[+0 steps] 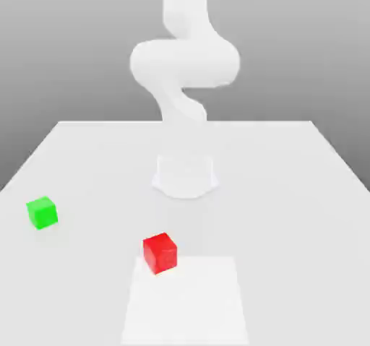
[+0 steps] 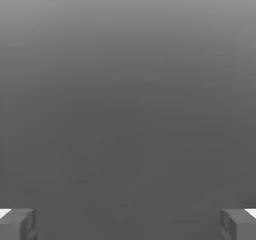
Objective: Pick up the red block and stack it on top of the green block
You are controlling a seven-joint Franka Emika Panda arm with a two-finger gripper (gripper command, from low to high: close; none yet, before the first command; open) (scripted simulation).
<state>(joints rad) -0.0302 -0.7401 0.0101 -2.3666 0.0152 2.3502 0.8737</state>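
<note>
Red block (image 1: 160, 253) corner-on, no long axis, apart from green block (image 1: 42, 212); hand (image 2: 128, 224) wide open, empty.

The white arm (image 1: 184, 63) rises bent above its base; the gripper (image 2: 128, 224) has fingers (image 2: 17, 224) spread wide, holding nothing.

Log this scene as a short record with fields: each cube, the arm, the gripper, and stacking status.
red block: small bright red cube, resting on the white table, at the edge of a paler square patch
green block: small bright green cube, on the table toward the exterior view's left, apart from the red one
arm: white robot arm rising behind both cubes
gripper: two-finger gripper, fingers wide apart, nothing between them
stacking: not yet done
</note>
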